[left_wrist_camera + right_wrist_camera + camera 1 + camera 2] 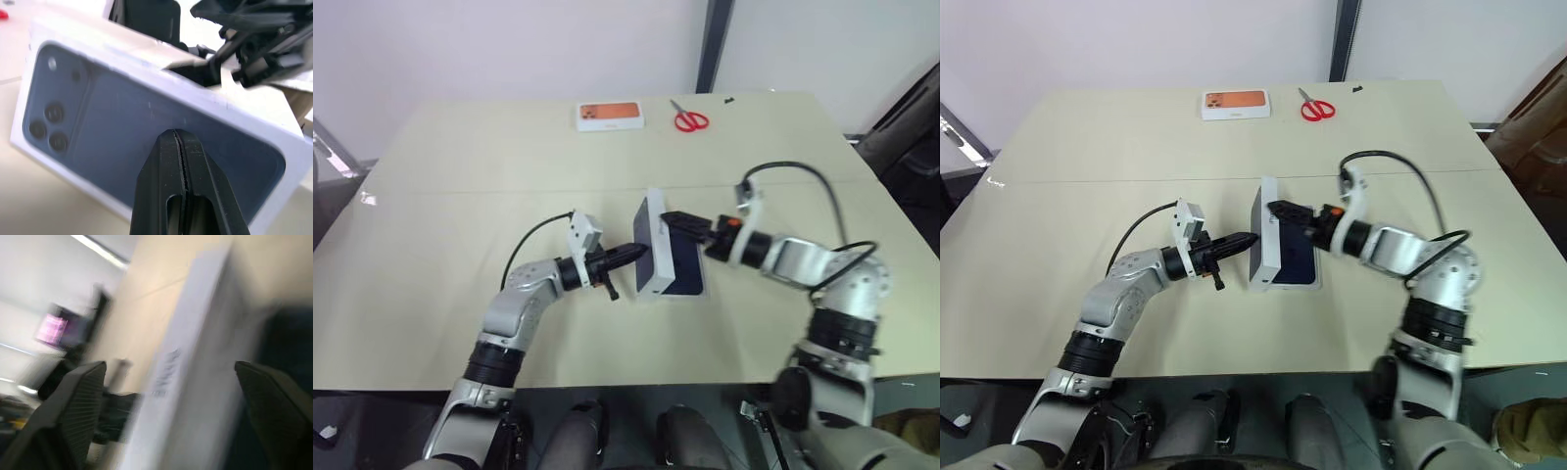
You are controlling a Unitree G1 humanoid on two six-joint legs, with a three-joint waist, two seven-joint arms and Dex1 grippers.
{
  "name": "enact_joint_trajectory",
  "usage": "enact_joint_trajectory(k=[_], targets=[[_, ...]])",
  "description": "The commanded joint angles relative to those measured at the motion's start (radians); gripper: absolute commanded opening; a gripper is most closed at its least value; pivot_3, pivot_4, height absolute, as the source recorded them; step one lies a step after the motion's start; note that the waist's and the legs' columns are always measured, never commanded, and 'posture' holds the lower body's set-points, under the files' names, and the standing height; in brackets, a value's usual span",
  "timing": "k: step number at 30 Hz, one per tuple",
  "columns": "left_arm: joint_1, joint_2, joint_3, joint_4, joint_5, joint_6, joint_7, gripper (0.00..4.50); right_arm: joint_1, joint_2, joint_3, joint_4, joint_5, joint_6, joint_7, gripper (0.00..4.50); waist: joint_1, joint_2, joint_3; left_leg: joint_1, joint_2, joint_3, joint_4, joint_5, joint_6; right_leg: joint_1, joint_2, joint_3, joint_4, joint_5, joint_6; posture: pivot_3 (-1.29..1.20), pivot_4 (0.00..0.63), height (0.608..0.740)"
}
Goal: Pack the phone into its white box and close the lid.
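Beige worktop before pale walls, evenly lit.

The wide, matte beige rectangular worktop [460, 196] carries a straight seam running across its middle. Behind it stands a plain off-white wall [489, 44], divided by a dark vertical post [713, 44]. Dark grey floor [960, 176] shows past the worktop's left edge.

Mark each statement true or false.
1. Red scissors lie at the table's far side. True.
2. The left fingers are spread wide. False: the left fingers are shut, pointing at the lid.
3. The lid lies flat. False: it stands on its edge, tilted.
4. The right fingers are open. True.
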Motion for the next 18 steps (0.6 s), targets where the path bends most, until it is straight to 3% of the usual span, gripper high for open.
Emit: enact_joint_trajectory(k=[1, 5, 8, 14, 18], targets=[[-0.021, -0.01, -0.009, -0.007, 0.009, -0.024, -0.003, 0.0, 0.025, -0.128, 0.084, -0.001, -0.11, -0.169, 0.138, 4.48, -0.006, 0.0, 0.0, 0.0, 0.0, 0.001, 0.0, 0.0, 0.0, 0.0, 0.0, 0.001, 0.0, 0.0, 0.0, 0.0, 0.15, 0.734], [-0.024, 0.011, 0.003, -0.01, 0.006, -0.014, -0.017, 0.0, 0.115, -0.225, 0.284, -0.039, -0.332, -0.422, 0.22, 4.48, -0.009, 0.0, 0.0, 0.0, 0.002, 0.001, 0.0, 0.0, 0.0, 0.0, 0.002, 0.001, 0.0, 0.0, 0.0, 0.0, 0.15, 0.734], [-0.025, 0.031, 0.007, 0.001, 0.015, -0.023, -0.019, 0.0, 0.146, -0.235, 0.349, -0.041, -0.42, -0.526, 0.239, 3.25, -0.007, 0.0, 0.0, 0.0, 0.002, 0.002, 0.0, 0.0, 0.0, -0.001, 0.002, 0.001, 0.0, 0.0, 0.0, 0.0, 0.15, 0.734], [-0.051, 0.076, 0.042, 0.053, 0.012, 0.074, 0.029, 0.0, 0.191, -0.26, 0.501, -0.064, -0.634, -0.751, 0.271, 0.18, 0.003, -0.001, 0.001, 0.0, 0.001, 0.001, 0.001, 0.0, 0.0, 0.0, 0.001, 0.0, 0.0, 0.0, 0.0, 0.0, 0.15, 0.734], [-0.062, 0.094, 0.037, 0.094, 0.011, 0.163, 0.048, 0.0, 0.185, -0.247, 0.517, -0.046, -0.681, -0.785, 0.281, 0.03, 0.002, -0.001, 0.001, 0.0, 0.001, 0.0, 0.001, 0.0, -0.001, 0.0, 0.001, 0.001, 0.0, 0.0, 0.0, 0.0, 0.15, 0.734]])
